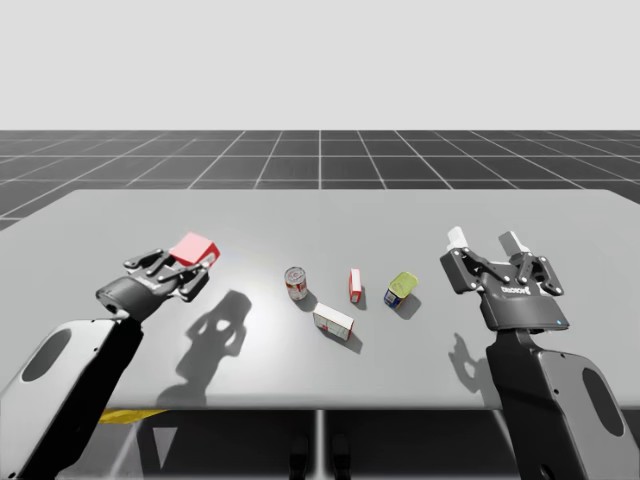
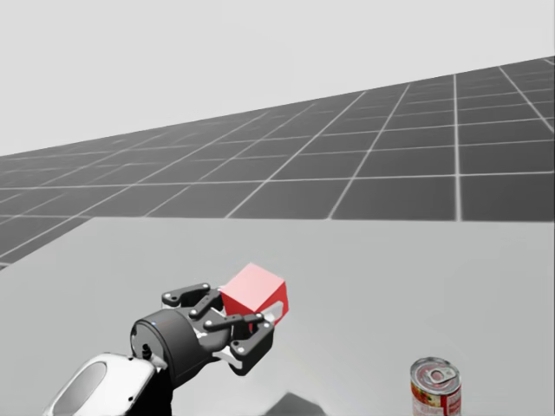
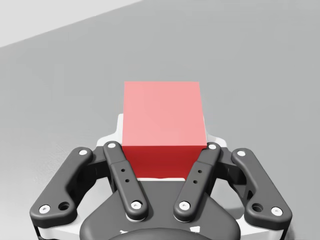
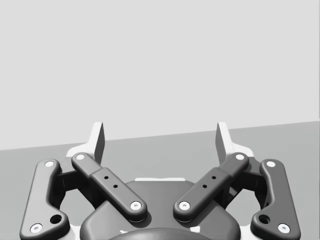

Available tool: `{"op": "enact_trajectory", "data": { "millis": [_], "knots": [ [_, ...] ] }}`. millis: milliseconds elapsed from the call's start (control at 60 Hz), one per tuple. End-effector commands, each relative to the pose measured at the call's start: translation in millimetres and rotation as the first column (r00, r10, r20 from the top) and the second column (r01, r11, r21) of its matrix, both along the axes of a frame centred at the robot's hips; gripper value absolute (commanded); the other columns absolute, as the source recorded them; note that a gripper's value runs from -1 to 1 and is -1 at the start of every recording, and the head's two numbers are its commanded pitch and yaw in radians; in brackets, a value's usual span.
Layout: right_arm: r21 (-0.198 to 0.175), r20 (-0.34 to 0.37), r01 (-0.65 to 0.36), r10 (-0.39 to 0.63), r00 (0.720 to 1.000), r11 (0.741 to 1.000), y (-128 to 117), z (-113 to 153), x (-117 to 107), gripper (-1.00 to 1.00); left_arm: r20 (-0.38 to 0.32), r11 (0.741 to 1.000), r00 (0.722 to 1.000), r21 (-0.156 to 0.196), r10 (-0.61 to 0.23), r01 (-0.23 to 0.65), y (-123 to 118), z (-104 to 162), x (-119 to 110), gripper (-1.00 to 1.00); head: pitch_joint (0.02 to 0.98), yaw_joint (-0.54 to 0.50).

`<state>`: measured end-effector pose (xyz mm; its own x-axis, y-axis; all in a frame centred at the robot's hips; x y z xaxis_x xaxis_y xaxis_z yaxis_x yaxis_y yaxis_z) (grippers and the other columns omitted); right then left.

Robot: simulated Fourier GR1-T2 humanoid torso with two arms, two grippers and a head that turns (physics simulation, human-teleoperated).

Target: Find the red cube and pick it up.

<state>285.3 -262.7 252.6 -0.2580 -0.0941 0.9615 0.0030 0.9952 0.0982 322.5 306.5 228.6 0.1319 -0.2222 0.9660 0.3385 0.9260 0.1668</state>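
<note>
Holding the red cube (image 3: 162,115) clenched between both fingers of the left pincer (image 3: 163,150), raised above left part of the desk (image 1: 420,215). With right pincer (image 4: 160,139) released, fingers wide apart, grasping nothing.

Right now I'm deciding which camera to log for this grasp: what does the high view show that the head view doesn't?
The high view adds my right gripper, open above the table, plus a small upright red box, a flat white-and-red box and a blue tub with a yellow-green lid. The head view adds a near look at the red cube's shaded side face. Both share my left gripper shut on the red cube, and the red can.
</note>
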Motion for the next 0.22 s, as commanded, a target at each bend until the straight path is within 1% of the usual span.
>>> {"op": "enact_trajectory", "data": {
  "millis": [17,100,183,217],
  "knots": [
    [-0.006,-0.001,0.000,0.000,1.000,1.000,0.3,-0.4,0.3,-1.00,0.087,0.995,0.991,0.017,-0.100,0.099,-7.6,49.4,3.7,1.00,0.422,0.42],
    [-0.009,-0.002,0.001,-0.001,1.000,1.000,0.7,-0.7,0.7,-1.00,0.131,0.996,0.988,0.022,-0.087,0.085,-7.9,71.0,2.5,1.00,0.421,0.42],
    [-0.012,-0.007,0.008,-0.008,1.000,1.000,1.2,-1.0,0.8,-1.00,0.186,0.998,0.981,0.016,-0.062,0.061,-11.1,93.1,0.2,1.00,0.423,0.41],
    [-0.012,-0.008,0.009,-0.009,1.000,1.000,1.3,-1.1,0.9,-1.00,0.204,0.998,0.977,0.008,-0.055,0.054,-12.4,99.4,-0.6,1.00,0.423,0.41]
  ]
}}
